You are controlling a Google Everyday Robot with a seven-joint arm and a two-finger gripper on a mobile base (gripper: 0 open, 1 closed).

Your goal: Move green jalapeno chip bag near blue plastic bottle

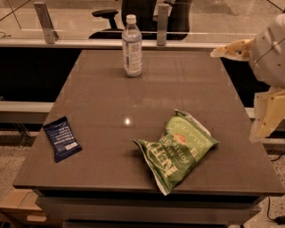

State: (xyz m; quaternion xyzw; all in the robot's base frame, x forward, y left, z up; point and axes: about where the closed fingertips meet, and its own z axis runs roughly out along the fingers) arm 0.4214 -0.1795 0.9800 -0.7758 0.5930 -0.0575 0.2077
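The green jalapeno chip bag [179, 148] lies flat on the dark table [102, 102], at the front right, with one corner over the front edge. The blue plastic bottle [132, 46] stands upright at the back of the table, a little left of centre, far from the bag. My gripper [234, 95] hangs at the right edge of the view, beside the table's right side, above and to the right of the bag. Its two cream fingers [232, 49] stand wide apart and hold nothing.
A small dark-blue flat packet [62, 138] lies near the table's front left edge. A glass partition with metal posts [162, 25] runs behind the table, with an office chair [111, 13] beyond it. A cardboard box [18, 205] sits on the floor at the lower left.
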